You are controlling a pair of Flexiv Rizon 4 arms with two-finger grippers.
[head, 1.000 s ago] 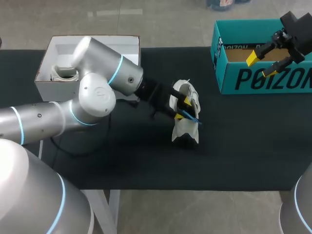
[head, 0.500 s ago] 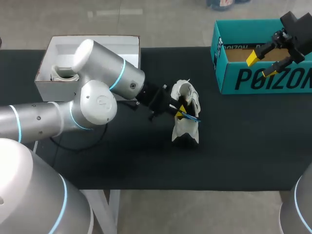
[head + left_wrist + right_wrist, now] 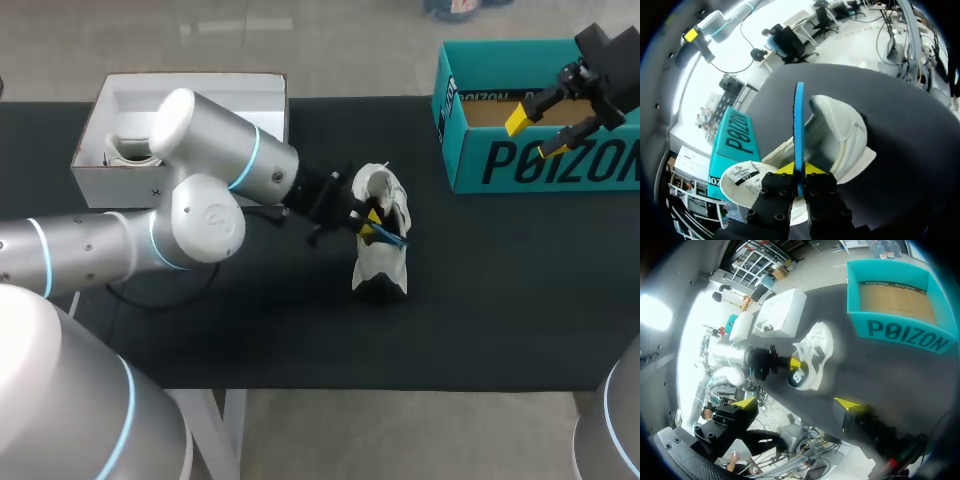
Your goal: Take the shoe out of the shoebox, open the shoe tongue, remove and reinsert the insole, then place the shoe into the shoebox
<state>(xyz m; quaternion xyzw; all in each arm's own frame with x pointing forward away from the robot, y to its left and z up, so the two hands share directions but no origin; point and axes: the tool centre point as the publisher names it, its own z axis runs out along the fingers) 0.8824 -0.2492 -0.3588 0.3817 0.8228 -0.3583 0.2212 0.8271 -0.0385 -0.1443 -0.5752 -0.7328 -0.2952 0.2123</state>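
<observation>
**Left jaws pinch the blue insole at the shoe; right jaws spread over the box**

My left gripper (image 3: 368, 222) is at the white shoe (image 3: 381, 250), which sits out on the black table (image 3: 500, 300) near its middle, well apart from the teal shoebox (image 3: 540, 160). In the left wrist view my yellow tips are pressed onto the blue insole (image 3: 799, 125) from both sides. The insole is seen edge-on there, a thin strip running straight out ahead of my fingers, over the open mouth of the shoe (image 3: 840, 135). The shoe's tongue, with its label, lies just beside my fingers.

My right gripper (image 3: 541, 126) hovers at the teal shoebox, above its front wall, with the jaws spread wide and nothing between them. From the right wrist view the shoebox (image 3: 900, 335) is open, its brown floor showing. The shoe (image 3: 812, 357) lies on the table beside it, with my left arm at its heel end.

A white box (image 3: 190, 100) sits at the table's far left corner, behind my left arm.
</observation>
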